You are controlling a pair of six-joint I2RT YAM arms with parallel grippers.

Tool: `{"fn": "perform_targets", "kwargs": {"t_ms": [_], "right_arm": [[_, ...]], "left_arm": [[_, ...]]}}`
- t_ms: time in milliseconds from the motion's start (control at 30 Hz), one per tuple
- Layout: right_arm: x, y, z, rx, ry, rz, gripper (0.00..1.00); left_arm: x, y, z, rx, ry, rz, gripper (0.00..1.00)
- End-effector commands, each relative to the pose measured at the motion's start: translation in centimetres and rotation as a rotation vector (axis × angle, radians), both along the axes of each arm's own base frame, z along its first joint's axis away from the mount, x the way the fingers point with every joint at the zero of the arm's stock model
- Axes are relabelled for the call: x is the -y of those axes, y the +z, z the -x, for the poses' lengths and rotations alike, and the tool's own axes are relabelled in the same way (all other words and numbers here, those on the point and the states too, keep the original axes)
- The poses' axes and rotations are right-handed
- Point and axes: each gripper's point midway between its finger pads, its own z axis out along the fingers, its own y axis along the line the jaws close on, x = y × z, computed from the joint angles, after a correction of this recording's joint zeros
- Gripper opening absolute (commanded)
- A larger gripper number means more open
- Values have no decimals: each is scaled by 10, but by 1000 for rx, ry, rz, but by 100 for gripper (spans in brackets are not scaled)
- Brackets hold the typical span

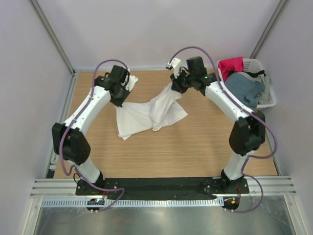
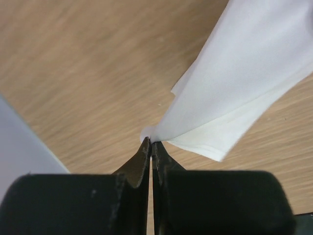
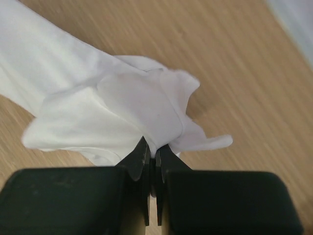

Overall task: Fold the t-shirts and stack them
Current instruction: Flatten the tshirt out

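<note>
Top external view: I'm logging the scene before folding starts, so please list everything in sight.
white t-shirt: one, white, crumpled on the far middle of the table
red-pink t-shirt: one, red-pink, in the basket
slate blue t-shirt: one, slate blue, in the basket
basket: one, white slotted, far right corner
table: one, light wood
left gripper: one, black, shut on the white t-shirt's left end
right gripper: one, black, shut on its right end
</note>
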Motion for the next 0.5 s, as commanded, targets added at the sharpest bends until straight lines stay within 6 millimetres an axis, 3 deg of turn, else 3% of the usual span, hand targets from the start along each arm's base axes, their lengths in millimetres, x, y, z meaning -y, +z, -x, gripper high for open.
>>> {"fn": "perform_targets", "kwargs": {"t_ms": [0,67,300,467], "right_arm": [[14,115,19,202,-28,-98,2],[21,143,39,231,-35,-125,2],[41,195,112,230,-57,-196,1],[50,228,137,303,-98,-234,1]], "left_arm": [[-17,66,-10,186,-45,-60,0],[-19,89,-8,240,-50,-50,0],[-25,152,18,390,-73,-6,0],[-21,200,31,558,-102,49,0]]}}
